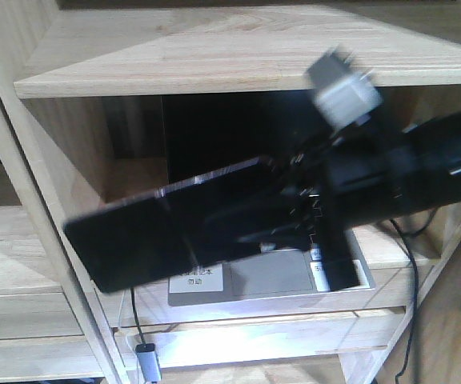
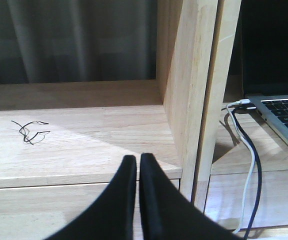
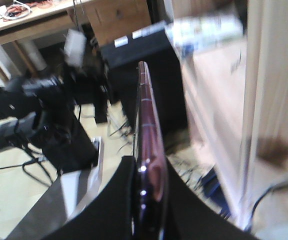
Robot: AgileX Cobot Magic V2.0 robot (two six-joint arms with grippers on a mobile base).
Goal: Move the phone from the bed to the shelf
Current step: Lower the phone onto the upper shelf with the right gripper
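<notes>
Phone [image 1: 134,240] is in the air in front of the shelf [image 1: 214,64], tilted, its left end lower. It is off the bed, which is not in view. The right tool [image 3: 149,200] pinches it flat-face to flat-face at 1 end, so most of the length sticks out free to the left. The left tool [image 2: 138,192] is pressed together with nothing in it, low in front of a bare shelf board.

Handling judgement: the phone is thin, stiff and light, but glossy on both faces, so it is likely slippery and could pivot or slide under an end grip. The glass is fragile, so no hard edge knocks on the boards. A hold nearer the middle would be steadier. The release should be low and flat on a board.

A laptop [image 1: 270,276] sits open in the bay behind the phone, with 2 cables [image 2: 249,165] on its left side, so the landing spot has to miss those.
</notes>
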